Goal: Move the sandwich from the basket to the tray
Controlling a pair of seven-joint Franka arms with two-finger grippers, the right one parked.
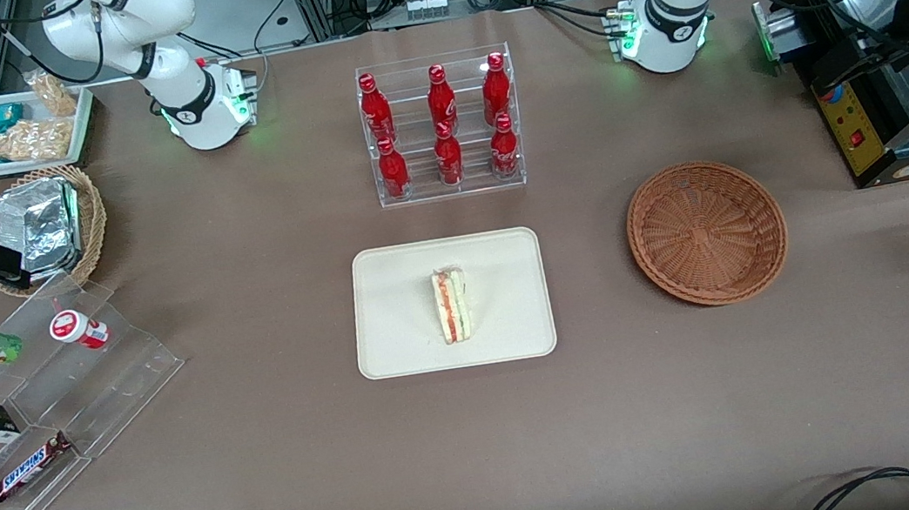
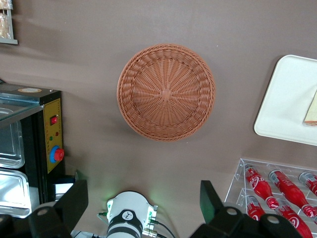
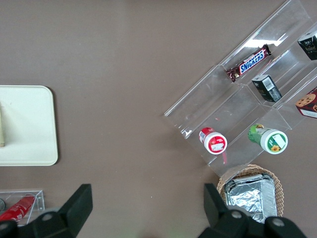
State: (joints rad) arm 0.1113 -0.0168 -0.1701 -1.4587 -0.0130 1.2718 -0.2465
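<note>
Sandwich [image 1: 452,305] lies on tray [image 1: 396,342], near middle. Basket [image 1: 707,231] empty, well apart from tray. Claw [image 2: 143,206] high above basket, fingers spread wide, holding nothing. Job looks done. Little risk: arm dipping could bump basket or bottles [image 1: 443,125] beside tray.

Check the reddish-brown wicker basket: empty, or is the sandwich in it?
Empty. The basket shows only bare weave; the sandwich lies on the cream tray. The open gripper hangs above the basket.
</note>
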